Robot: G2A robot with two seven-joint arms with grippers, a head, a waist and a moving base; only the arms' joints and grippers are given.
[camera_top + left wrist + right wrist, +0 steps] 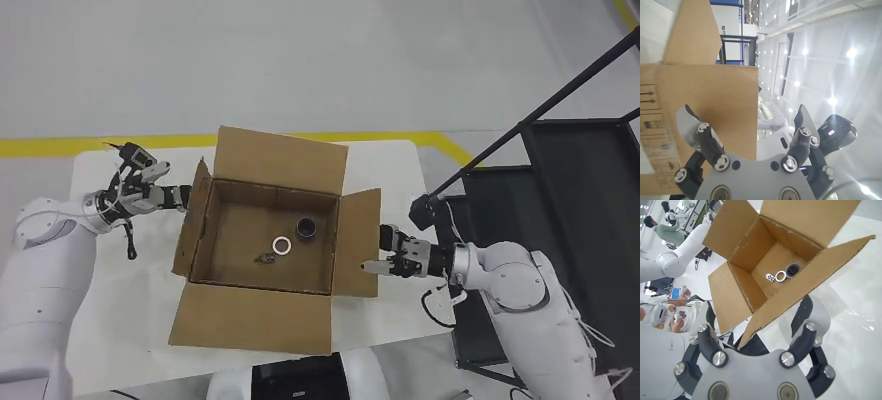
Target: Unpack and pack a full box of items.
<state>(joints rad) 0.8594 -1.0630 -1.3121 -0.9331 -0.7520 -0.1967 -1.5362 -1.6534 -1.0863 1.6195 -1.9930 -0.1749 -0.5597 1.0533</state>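
At the box's [280, 155] left flap the left gripper [186, 196] stood spread open beside the cardboard edge, holding nothing; on the box floor lay a small grey part [266, 259], a white ring [283, 245] lying flat, and a dark cup [307, 229] mouth up; all looked light and hard, best pinched across a rim; the box opened upward, its longer side running flap to flap; at the box's right flap the right gripper [380, 252] gaped likewise, empty.

Light: bright, even, from overhead across my counter [400, 170].
Glare: ceiling lamps [851, 53] flare starlike in my left wrist view.
Shadow: soft shade inside the box [265, 195].
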